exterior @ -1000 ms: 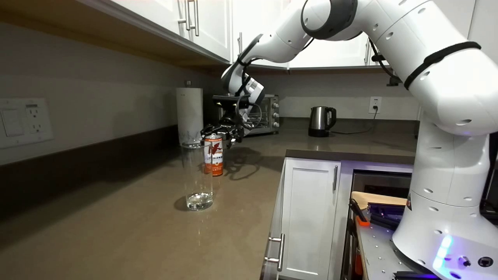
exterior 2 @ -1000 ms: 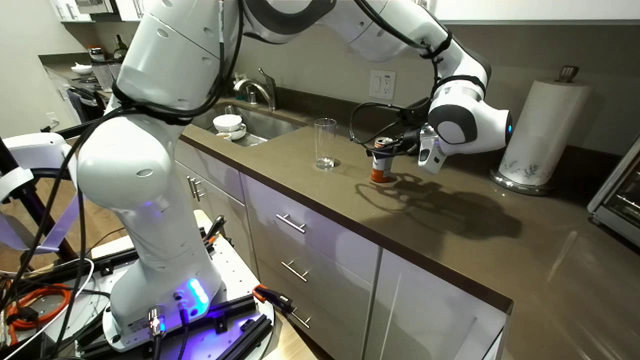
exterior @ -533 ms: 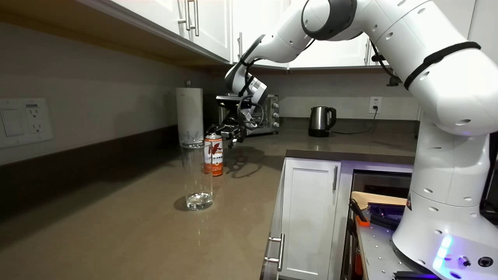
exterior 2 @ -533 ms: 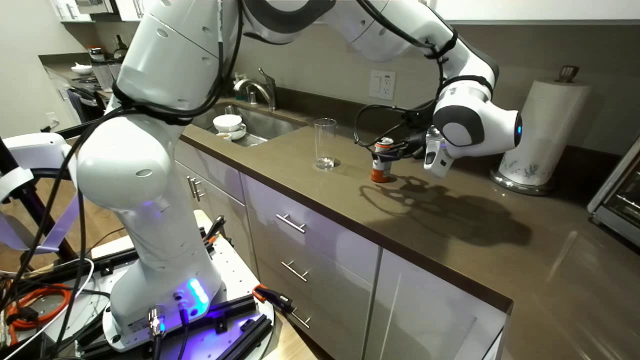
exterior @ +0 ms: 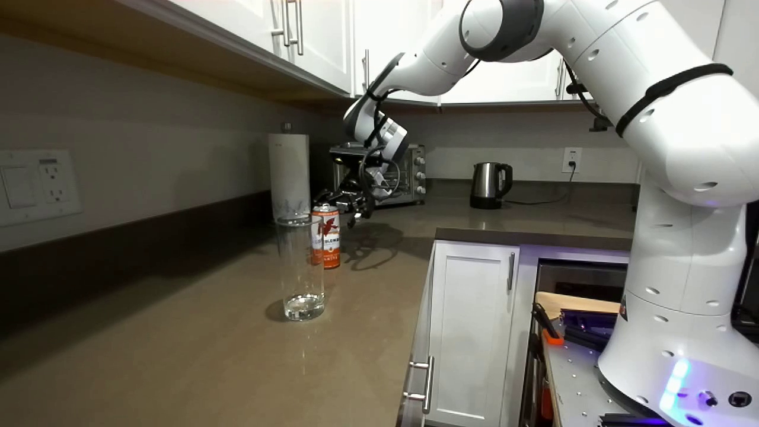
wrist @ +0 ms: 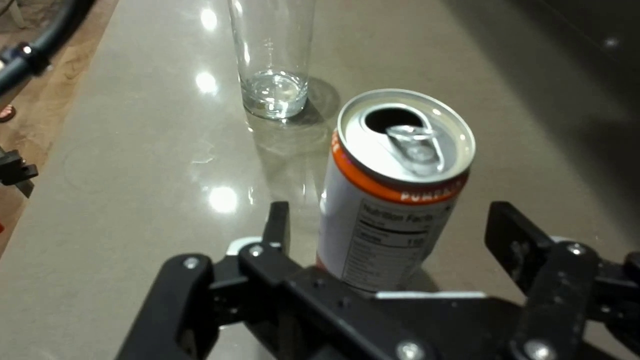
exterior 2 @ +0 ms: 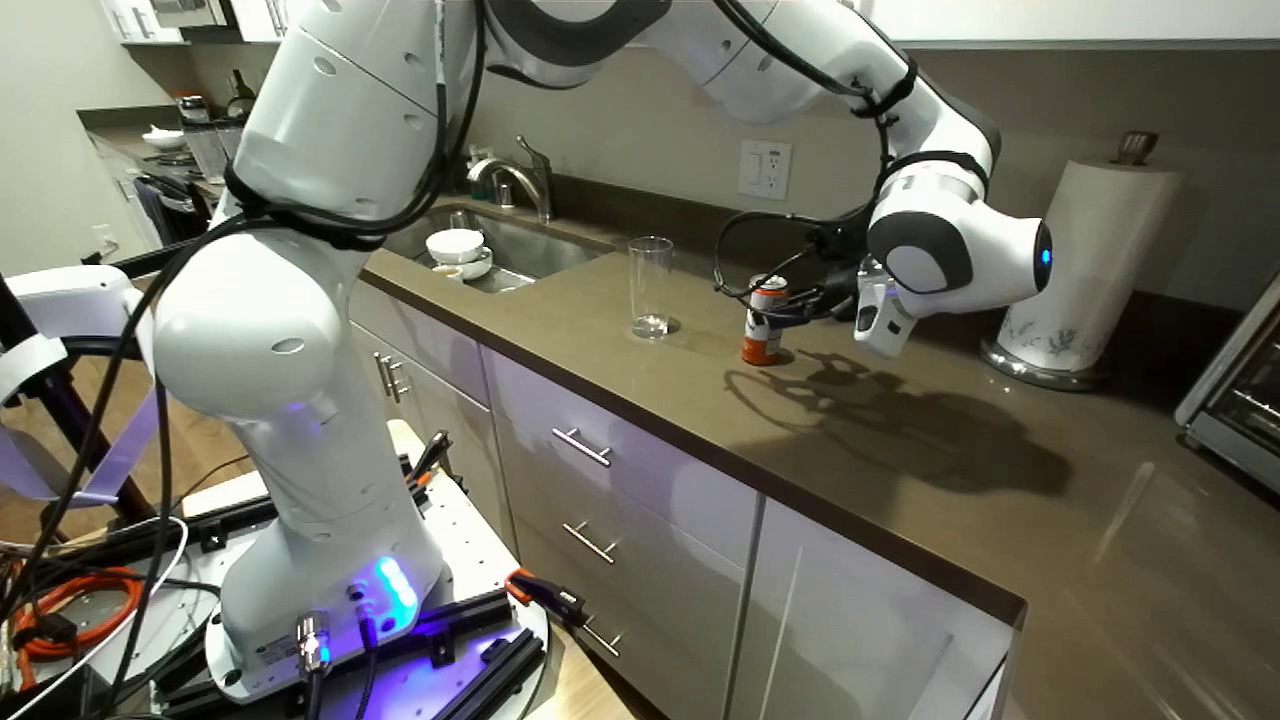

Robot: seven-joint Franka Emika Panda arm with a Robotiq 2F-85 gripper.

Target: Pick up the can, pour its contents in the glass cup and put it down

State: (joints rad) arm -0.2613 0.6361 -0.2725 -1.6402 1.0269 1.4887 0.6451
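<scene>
Black, edged back from the can (wrist: 392,195), right of centre in the wrist view, with empty jaws spread; probably delayed pouring into the glass cup (wrist: 273,60)

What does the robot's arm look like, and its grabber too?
The arm is white and rounded, with dark grey bands. Black cables run along it, tied with black straps, and a blue light glows on its base. The gripper is black, with flat, blocky fingertips and small silver screws.

White arm (exterior: 622,50) with black straps (exterior: 660,89), cables (exterior 2: 760,45) and fingers (wrist: 515,244)
</scene>
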